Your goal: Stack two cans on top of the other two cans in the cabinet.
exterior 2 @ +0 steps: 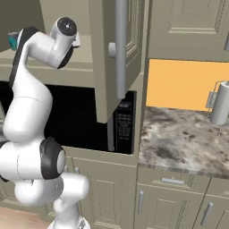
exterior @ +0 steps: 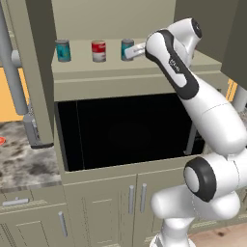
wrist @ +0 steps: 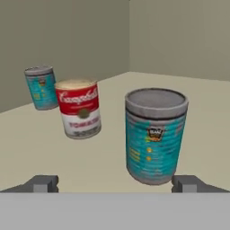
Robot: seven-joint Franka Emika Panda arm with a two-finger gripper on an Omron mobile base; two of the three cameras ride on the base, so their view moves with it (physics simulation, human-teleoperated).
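A: Hand (wrist: 115,184) at the cabinet (exterior: 120,72), fingers spread wide, nothing between them. In the hand view the two dark fingertips (wrist: 42,183) sit at the bottom, one on each side, both short of the nearest can.

B: Cans on the shelf?

A: Three visible, all upright on the flat beige shelf (wrist: 103,157). Near teal can (wrist: 155,134) stands just ahead of the hand, closer to one fingertip than the other. Red-and-white can (wrist: 80,108) is further back and to the side, apart from the teal one. Far teal can (wrist: 40,87) stands beyond it, close to the back wall.

B: Any stacked?

A: None; each rests on the shelf by itself. A fourth can I cannot make out.

B: Left base view?

A: Same row across the shelf: far teal can (exterior: 62,50), red-and-white can (exterior: 98,50), near teal can (exterior: 127,49) partly hidden behind the arm's wrist. The arm (exterior: 202,111) reaches up from lower right into the cabinet opening, above a dark recess (exterior: 125,130).

B: Right base view?

A: Arm bent toward the shelf; an open cabinet door (exterior 2: 118,58) hangs beside it, marbled tabletop (exterior 2: 179,138) well off to the side
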